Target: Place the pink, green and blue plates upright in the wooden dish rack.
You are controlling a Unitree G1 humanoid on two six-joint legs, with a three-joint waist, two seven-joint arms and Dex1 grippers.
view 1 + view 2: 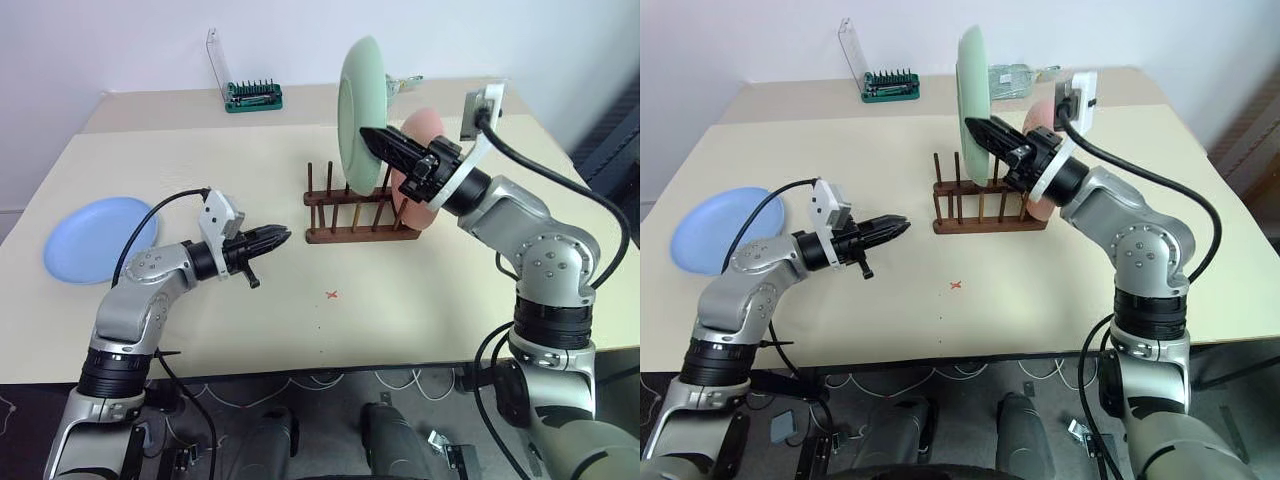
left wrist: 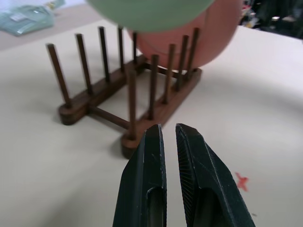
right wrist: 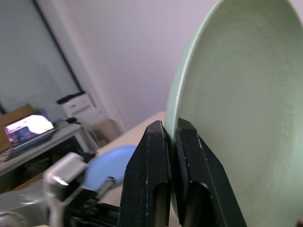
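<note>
While the right gripper [image 1: 372,138] pinches the green plate [image 1: 360,105] by its rim, the left eye view shows that plate held on edge in the air above the wooden dish rack [image 1: 360,212], with the pink plate [image 1: 418,170] already standing at the rack's right end. A thin, stiff plastic plate like this looks light and a little slick, so the rim is the sensible hold, though it could pivot in so narrow a pinch.

From the right eye view, the left gripper [image 1: 902,225] hangs clenched and empty near the rack's left end, apart from it. The blue plate [image 1: 722,228] lies flat near the counter [image 1: 1060,300] left edge, well apart from the rack; bare counter lies between them.

Seen from the left wrist view, several free slots stand between the pegs left of the pink plate, which gives room for the green plate to drop in beside it.

Looking along the right wrist view, both fingers close on the rim, one on each face.
</note>
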